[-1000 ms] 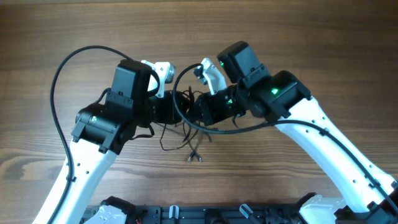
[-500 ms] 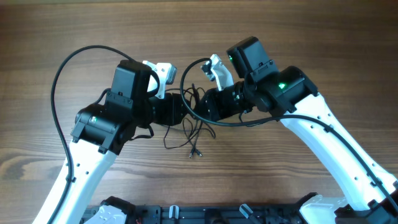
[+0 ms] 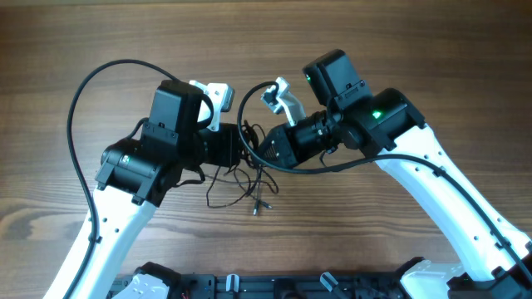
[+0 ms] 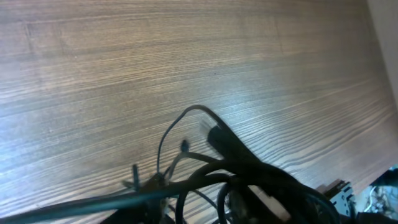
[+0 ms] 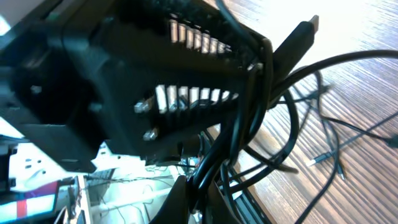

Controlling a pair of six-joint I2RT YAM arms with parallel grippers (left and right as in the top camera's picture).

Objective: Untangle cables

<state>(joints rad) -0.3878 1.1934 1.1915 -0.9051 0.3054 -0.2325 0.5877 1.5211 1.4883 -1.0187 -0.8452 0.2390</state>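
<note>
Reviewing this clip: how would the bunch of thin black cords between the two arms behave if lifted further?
Probably floppy: the thin black cords hang in loose wavy loops above the wooden table. Likely light, being so thin. Strands cross, so they may snag and rise as one clump.

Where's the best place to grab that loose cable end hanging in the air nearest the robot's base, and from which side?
Probably just behind the small plug end, coming straight down from above. That strand appears to hang in the air, while the other cables are bunched in a knot.
</note>
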